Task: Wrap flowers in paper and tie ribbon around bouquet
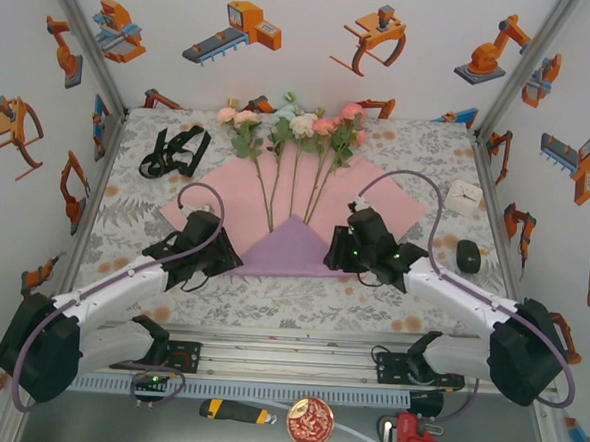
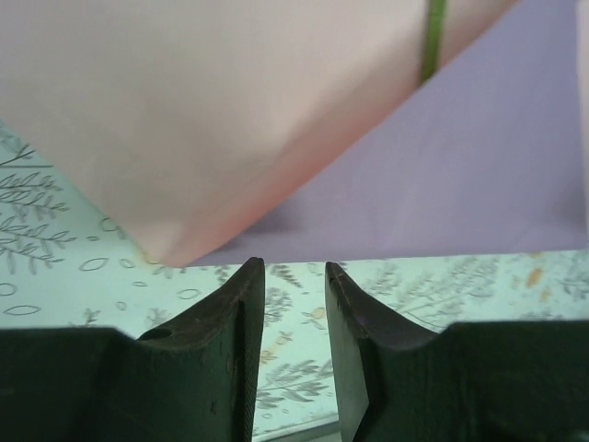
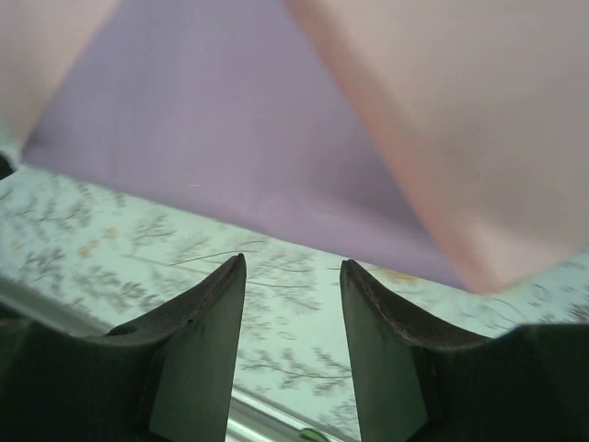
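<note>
The flowers [image 1: 293, 126] lie fanned out and loose on the paper [image 1: 386, 202], blooms at the far side and stems converging toward me. The paper's pink face is up, and its near corner is folded over as a purple triangle [image 1: 291, 249]. The black ribbon [image 1: 174, 152] lies bunched at the far left. My left gripper [image 1: 233, 259] is open at the triangle's left end, with nothing between its fingers [image 2: 230, 313] and the fold edge [image 2: 442, 184] just ahead. My right gripper [image 1: 333, 257] is open at the triangle's right end, over bare tablecloth with the purple flap [image 3: 230, 138] ahead.
A small white box [image 1: 464, 196] and a black oval object [image 1: 468, 256] sit at the right on the patterned tablecloth [image 1: 270, 300]. A utility knife [image 1: 233, 411], a round tin [image 1: 310, 422] and a red pipe wrench [image 1: 442, 440] lie below the rail in front.
</note>
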Controlling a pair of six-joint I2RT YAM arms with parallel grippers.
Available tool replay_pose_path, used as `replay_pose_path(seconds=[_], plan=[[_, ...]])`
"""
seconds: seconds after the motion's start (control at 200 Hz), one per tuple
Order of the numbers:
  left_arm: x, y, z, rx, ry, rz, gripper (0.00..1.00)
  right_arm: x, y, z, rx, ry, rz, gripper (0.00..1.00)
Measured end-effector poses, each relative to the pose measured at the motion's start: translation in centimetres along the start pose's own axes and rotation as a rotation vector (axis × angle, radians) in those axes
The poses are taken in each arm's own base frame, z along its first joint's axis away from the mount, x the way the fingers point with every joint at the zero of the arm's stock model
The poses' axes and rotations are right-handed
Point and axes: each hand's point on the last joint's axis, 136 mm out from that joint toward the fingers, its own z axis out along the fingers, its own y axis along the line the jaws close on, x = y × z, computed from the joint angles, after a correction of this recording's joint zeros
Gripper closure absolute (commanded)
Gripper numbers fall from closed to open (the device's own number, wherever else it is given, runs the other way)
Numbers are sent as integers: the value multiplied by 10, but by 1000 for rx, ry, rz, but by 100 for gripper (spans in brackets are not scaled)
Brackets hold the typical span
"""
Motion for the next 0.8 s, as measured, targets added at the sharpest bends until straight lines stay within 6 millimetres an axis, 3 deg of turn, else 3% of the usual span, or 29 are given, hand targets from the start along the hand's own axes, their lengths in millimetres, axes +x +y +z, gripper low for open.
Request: replay_pose_path(seconds=[0.155,0.235,0.325,0.446,0.651,0.801], plan=[[4,-31,-8,72,18,43,64,4,54,18,-98,37,-60,56],[10,-35,-6,78,35,53,64,11,63,33,-112,69,-64,56],[7,-27,-3,39,29,37,64,17,62,50,-94,99,-67,55],[-25,2,-2,-45,-48,-52,60,11,60,66,-55,92,-98,56],[-109,90,-7,-254,-216,-307,54,-29,65,88,-18,30,-137,58],[-153,140,-1,-399,-261,-373,49,-44,60,98,-5,16,-134,60]])
